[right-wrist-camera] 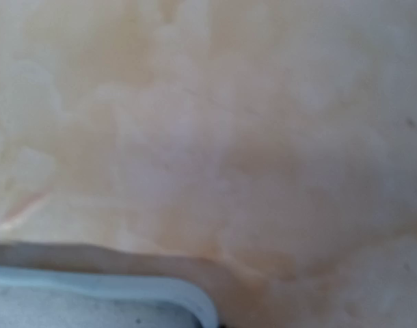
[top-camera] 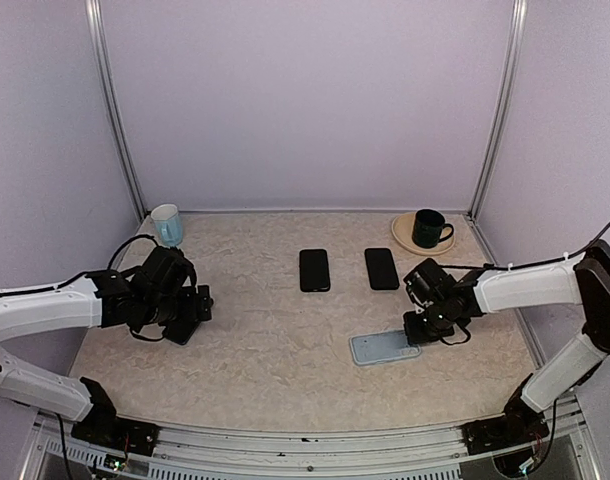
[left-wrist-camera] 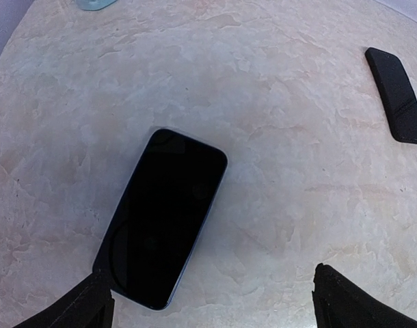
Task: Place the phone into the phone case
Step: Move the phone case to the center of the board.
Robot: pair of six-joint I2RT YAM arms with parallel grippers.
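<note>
Two black phones lie face up mid-table, one [top-camera: 314, 270] to the left of the other [top-camera: 381, 268]. The left wrist view shows the nearer phone [left-wrist-camera: 164, 219] and the farther one [left-wrist-camera: 396, 96]. The pale blue phone case [top-camera: 383, 347] lies open side up, nearer the front. My right gripper [top-camera: 417, 330] is shut and pressed low over the case's right end. Its wrist view shows only blurred table and the case rim [right-wrist-camera: 92, 290]; its fingertips are hidden, so I cannot tell whether they pinch the rim. My left gripper [left-wrist-camera: 212, 311] hangs open at the left, its jaws empty, just short of the nearer phone.
A light blue mug [top-camera: 167, 224] stands at the back left corner. A dark mug [top-camera: 429, 229] sits on a tan plate [top-camera: 405, 238] at the back right. Enclosure walls close off the back and both sides.
</note>
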